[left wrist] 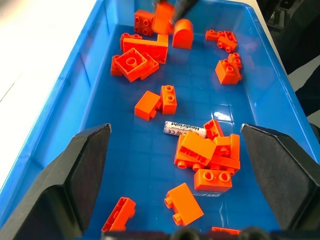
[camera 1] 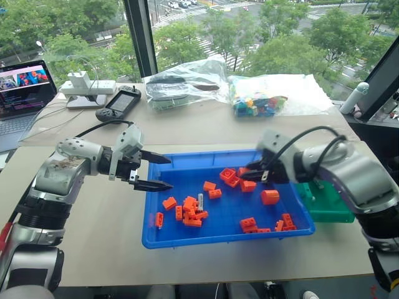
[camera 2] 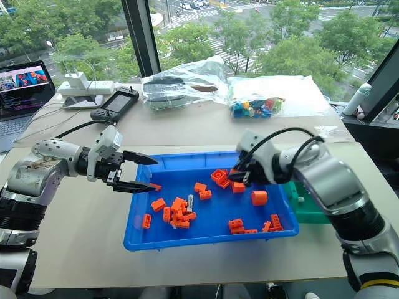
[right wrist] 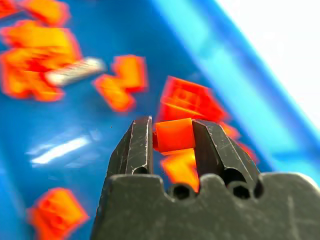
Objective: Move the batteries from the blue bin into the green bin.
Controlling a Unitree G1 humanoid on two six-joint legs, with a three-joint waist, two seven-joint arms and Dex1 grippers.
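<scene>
- Oddly, the right gripper [right wrist: 172, 136] is clamping an orange brick [right wrist: 174, 134], not a battery, above the far right part of the blue bin [camera 1: 181, 238].
- One battery [left wrist: 184, 129] is lying mid-bin, touching the brick pile [left wrist: 207, 156]; I cannot spot the second.
- The left gripper [camera 1: 161, 172] is hanging over the bin's left edge with its fingers spread, grasping nothing.
- The green bin [camera 1: 333, 212] is sitting just beside the blue bin's right edge.
- Judging by this, the step is picking; next the brick needs dropping and the battery pinching.
- Print is running along the battery, too small to read.
</scene>
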